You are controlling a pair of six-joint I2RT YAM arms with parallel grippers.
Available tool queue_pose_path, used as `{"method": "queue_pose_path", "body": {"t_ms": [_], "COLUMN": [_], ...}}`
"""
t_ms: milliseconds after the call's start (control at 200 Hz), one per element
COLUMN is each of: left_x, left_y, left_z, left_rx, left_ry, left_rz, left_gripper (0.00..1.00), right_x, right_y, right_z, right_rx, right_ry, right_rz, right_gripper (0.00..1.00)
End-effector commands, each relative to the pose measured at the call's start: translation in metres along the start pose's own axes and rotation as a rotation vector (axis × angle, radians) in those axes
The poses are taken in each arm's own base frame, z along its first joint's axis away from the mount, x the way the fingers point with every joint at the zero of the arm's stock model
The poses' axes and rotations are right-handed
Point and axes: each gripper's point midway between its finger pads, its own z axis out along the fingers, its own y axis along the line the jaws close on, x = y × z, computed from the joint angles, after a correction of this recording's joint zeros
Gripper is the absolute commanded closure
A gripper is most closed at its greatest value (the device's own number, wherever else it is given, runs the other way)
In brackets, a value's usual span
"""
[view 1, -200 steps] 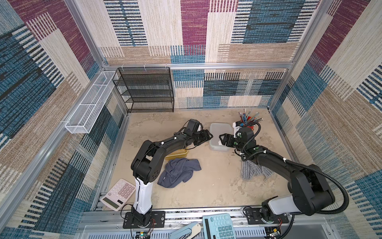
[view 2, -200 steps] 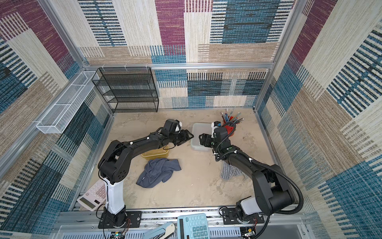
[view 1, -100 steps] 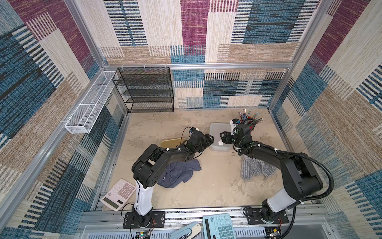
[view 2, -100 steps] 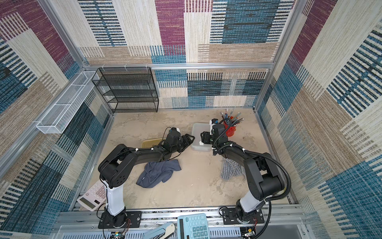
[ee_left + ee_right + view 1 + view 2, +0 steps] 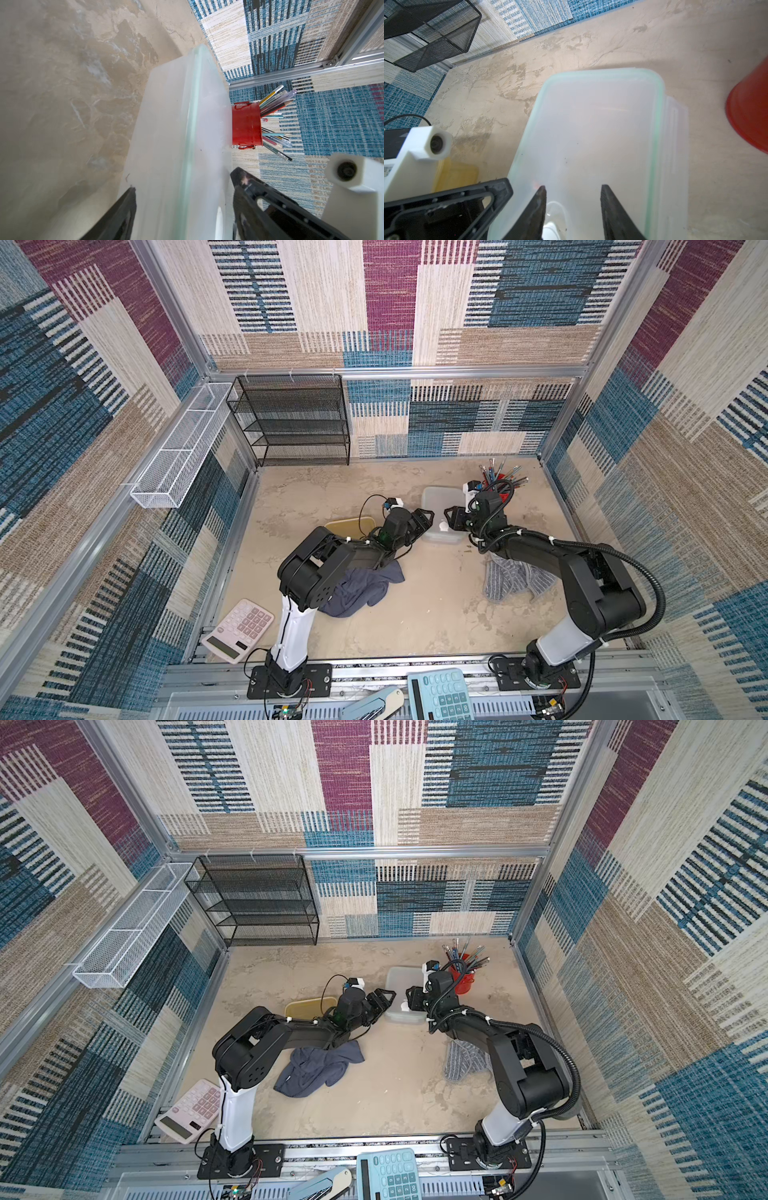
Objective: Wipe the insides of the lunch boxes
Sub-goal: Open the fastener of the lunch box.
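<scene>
Three walls close in the space, all covered in a woven patchwork (image 5: 390,302) of cream, tan, blue, black-striped and magenta panels. Aluminium posts (image 5: 174,306) run up the two far corners, and a horizontal aluminium rail (image 5: 457,372) crosses the back wall partway up. The floor (image 5: 436,614) is a beige, mottled, stone-look surface with darker blotches. A black mesh shelf rack (image 5: 299,423) with several tiers stands in the far left corner against the back wall. Just beside it, a long white wire basket (image 5: 183,448), split into compartments, hangs along the left wall. The light is bright and even, leaving only soft shadows.
</scene>
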Motion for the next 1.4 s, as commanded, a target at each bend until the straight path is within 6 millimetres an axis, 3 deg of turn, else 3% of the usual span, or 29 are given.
{"method": "queue_pose_path", "body": {"t_ms": [0, 456, 942, 1182, 1397], "left_x": [-0.003, -0.001, 0.001, -0.002, 0.002], "left_y": [-0.012, -0.022, -0.016, -0.022, -0.029], "left_z": [0.005, 0.010, 0.005, -0.014, -0.015], "left_rx": [0.065, 0.152, 0.158, 0.129, 0.147], "left_ry": [-0.014, -0.022, -0.041, -0.110, -0.163], "left_rz": [-0.038, -0.070, -0.101, -0.067, -0.065], "left_gripper": [0.25, 0.33, 0.37, 0.33, 0.32], "right_x": [0.016, 0.028, 0.043, 0.020, -0.011], "right_y": [-0.007, -0.011, -0.018, -0.005, 0.005], "right_z": [0.001, 0.003, 0.005, -0.007, -0.027], "right_rx": [0.023, 0.032, 0.050, 0.013, 0.007], "right_ry": [0.050, 0.089, 0.124, 0.064, -0.019], "right_rz": [0.034, 0.055, 0.083, 0.056, 0.026], "right_gripper": [0.55, 0.57, 0.58, 0.45, 0.30]}}
